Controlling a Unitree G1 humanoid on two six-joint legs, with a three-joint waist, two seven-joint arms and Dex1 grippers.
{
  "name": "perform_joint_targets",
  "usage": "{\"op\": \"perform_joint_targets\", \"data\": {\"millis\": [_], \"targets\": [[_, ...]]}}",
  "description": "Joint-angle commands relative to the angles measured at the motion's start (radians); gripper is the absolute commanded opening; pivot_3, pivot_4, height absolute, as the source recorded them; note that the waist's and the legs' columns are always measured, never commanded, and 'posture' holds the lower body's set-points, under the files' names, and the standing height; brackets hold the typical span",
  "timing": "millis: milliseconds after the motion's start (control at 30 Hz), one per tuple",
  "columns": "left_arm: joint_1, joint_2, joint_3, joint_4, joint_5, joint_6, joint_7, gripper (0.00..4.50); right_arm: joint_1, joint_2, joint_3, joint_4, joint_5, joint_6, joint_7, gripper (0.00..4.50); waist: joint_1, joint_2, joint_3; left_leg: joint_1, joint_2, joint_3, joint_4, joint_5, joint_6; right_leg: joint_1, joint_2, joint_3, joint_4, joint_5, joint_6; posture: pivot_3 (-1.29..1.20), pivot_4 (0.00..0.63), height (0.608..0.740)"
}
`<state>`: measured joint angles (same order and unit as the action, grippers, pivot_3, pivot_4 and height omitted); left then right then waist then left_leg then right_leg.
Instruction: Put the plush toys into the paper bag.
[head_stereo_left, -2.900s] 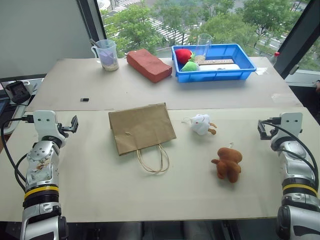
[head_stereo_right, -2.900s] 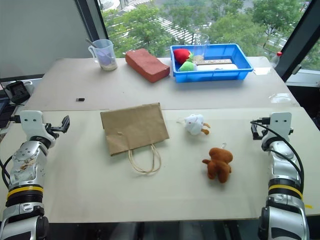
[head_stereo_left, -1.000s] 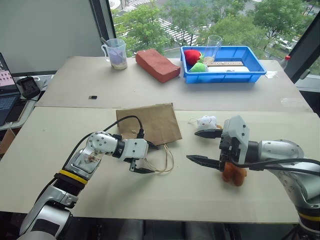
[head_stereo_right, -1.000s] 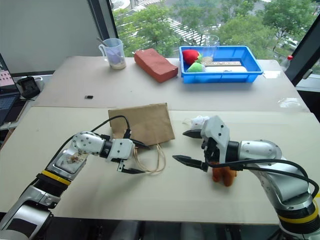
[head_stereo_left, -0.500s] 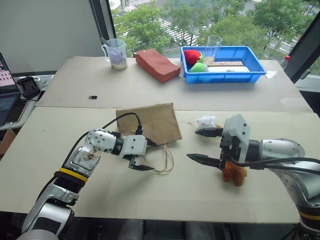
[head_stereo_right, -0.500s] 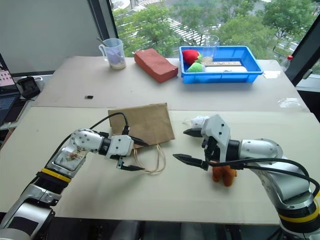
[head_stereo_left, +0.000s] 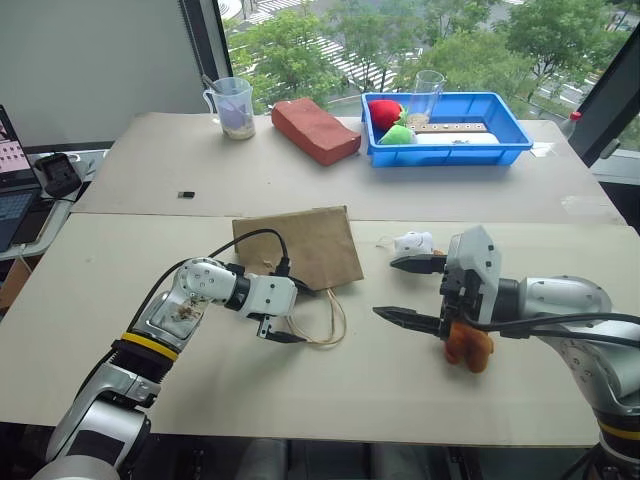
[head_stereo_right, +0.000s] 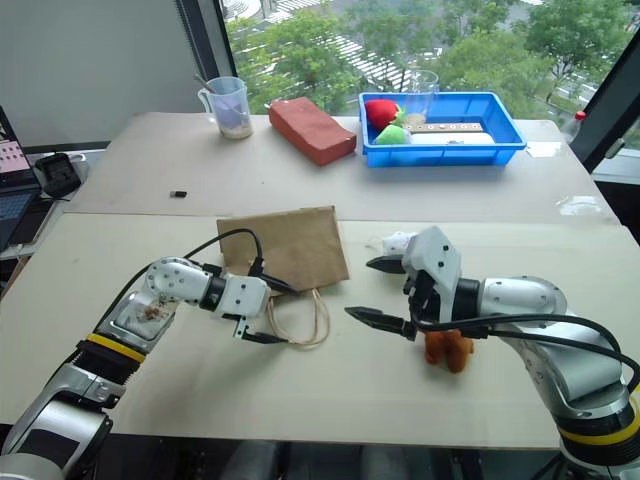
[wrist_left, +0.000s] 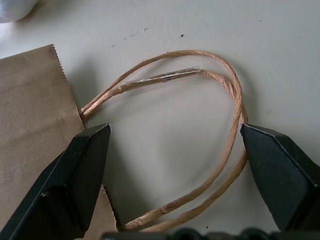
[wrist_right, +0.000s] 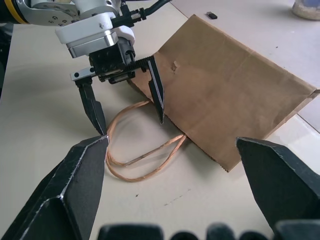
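The flat brown paper bag (head_stereo_left: 297, 247) lies in the middle of the near table, its cord handles (wrist_left: 220, 85) looped toward me. My left gripper (head_stereo_left: 298, 315) hangs open just over those handles, one finger at each side of the loop, gripping nothing. The white plush toy (head_stereo_left: 412, 243) lies to the right of the bag. Nearer me lies the reddish-brown plush toy (head_stereo_left: 467, 345), partly hidden behind my right hand. My right gripper (head_stereo_left: 390, 290) stands wide open and empty, above the table between bag and toys, pointing left at the bag (wrist_right: 235, 95).
On the far table stand a blue tray (head_stereo_left: 500, 140) holding a strawberry-like toy (head_stereo_left: 385, 112), a red brick-shaped block (head_stereo_left: 314, 129), a clear measuring cup (head_stereo_left: 232, 107) and a glass (head_stereo_left: 428, 93). A small black item (head_stereo_left: 186, 194) lies at the left.
Since the earliest frames both arms have swung in from the table's sides, the left to the bag's handles, the right to beside the toys. Over the last second the left arm shifted slightly.
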<state>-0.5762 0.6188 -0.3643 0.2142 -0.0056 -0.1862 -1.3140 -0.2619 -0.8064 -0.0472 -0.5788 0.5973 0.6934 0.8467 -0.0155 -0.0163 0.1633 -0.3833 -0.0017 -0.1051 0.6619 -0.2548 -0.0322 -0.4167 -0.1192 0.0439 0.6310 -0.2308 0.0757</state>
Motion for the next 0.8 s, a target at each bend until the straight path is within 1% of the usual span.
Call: {"op": "perform_joint_targets", "data": {"millis": [33,133,167,200,333,433,467,533,633,667,800], "targets": [[-0.01,-0.006,-0.005,0.006,0.007,-0.019,-0.001,4.39,-0.012,-0.014,-0.028,-0.039,0.017,0.008,-0.01,4.5,0.0,0.0,0.0,0.0,0.0,0.0,0.0,0.0,0.0,0.0,0.0,0.0,0.0,0.0,0.0,0.0,0.15,0.74],[-0.004,-0.009,-0.009,0.001,0.007,-0.015,-0.006,4.39,-0.01,-0.014,-0.029,-0.043,0.022,0.011,-0.018,4.5,0.0,0.0,0.0,0.0,0.0,0.0,0.0,0.0,0.0,0.0,0.0,0.0,0.0,0.0,0.0,0.0,0.15,0.74],[-0.001,-0.011,-0.012,-0.001,0.006,-0.013,-0.009,3.87,-0.01,-0.014,-0.029,-0.044,0.023,0.012,-0.02,4.5,0.0,0.0,0.0,0.0,0.0,0.0,0.0,0.0,0.0,0.0,0.0,0.0,0.0,0.0,0.0,0.0,0.15,0.74],[0.0,-0.012,-0.014,-0.002,0.006,-0.01,-0.011,3.65,-0.01,-0.014,-0.029,-0.045,0.025,0.013,-0.021,4.5,0.0,0.0,0.0,0.0,0.0,0.0,0.0,0.0,0.0,0.0,0.0,0.0,0.0,0.0,0.0,0.0,0.15,0.74],[0.004,-0.007,-0.028,-0.004,0.009,0.002,-0.035,1.65,-0.009,-0.017,-0.031,-0.048,0.03,0.017,-0.025,4.5,0.0,0.0,0.0,0.0,0.0,0.0,0.0,0.0,0.0,0.0,0.0,0.0,0.0,0.0,0.0,0.0,0.15,0.74],[0.012,0.008,-0.042,-0.005,0.008,0.015,-0.069,0.26,-0.01,-0.022,-0.036,-0.048,0.033,0.019,-0.025,4.5,0.0,0.0,0.0,0.0,0.0,0.0,0.0,0.0,0.0,0.0,0.0,0.0,0.0,0.0,0.0,0.0,0.15,0.74],[0.013,0.01,-0.044,-0.005,0.008,0.017,-0.076,0.09,-0.01,-0.022,-0.037,-0.048,0.033,0.018,-0.025,4.5,-0.001,0.0,0.0,0.0,0.0,0.0,0.0,0.0,0.0,0.0,0.0,0.0,0.0,0.0,0.0,0.0,0.15,0.74],[0.012,0.001,-0.038,-0.001,-0.004,0.028,-0.077,0.09,-0.008,-0.023,-0.04,-0.05,0.034,0.018,-0.027,4.5,-0.001,0.0,0.0,0.0,0.0,0.0,0.0,0.0,0.0,0.0,0.0,0.0,0.0,0.0,0.0,0.0,0.15,0.74],[0.001,-0.032,-0.004,-0.023,-0.073,0.093,-0.079,0.09,0.004,-0.023,-0.045,-0.055,0.031,0.017,-0.031,4.5,0.001,0.0,0.0,0.0,0.0,0.0,0.0,0.0,0.0,0.001,0.0,0.0,0.0,0.0,0.0,0.0,0.15,0.74],[-0.004,-0.04,0.014,-0.038,-0.104,0.126,-0.08,0.09,0.009,-0.024,-0.047,-0.057,0.029,0.017,-0.032,4.5,0.002,0.0,0.0,0.0,0.0,0.0,0.0,0.0,0.0,0.001,0.0,0.0,0.0,0.0,0.0,0.0,0.15,0.74],[-0.054,-0.048,0.114,-0.104,-0.275,0.36,-0.085,0.09,0.045,-0.033,-0.069,-0.06,0.022,0.013,-0.033,4.5,0.0,0.0,0.0,0.0,0.0,0.0,0.0,0.0,0.0,0.001,0.0,0.0,0.0,0.0,0.0,0.0,0.15,0.74]]}}
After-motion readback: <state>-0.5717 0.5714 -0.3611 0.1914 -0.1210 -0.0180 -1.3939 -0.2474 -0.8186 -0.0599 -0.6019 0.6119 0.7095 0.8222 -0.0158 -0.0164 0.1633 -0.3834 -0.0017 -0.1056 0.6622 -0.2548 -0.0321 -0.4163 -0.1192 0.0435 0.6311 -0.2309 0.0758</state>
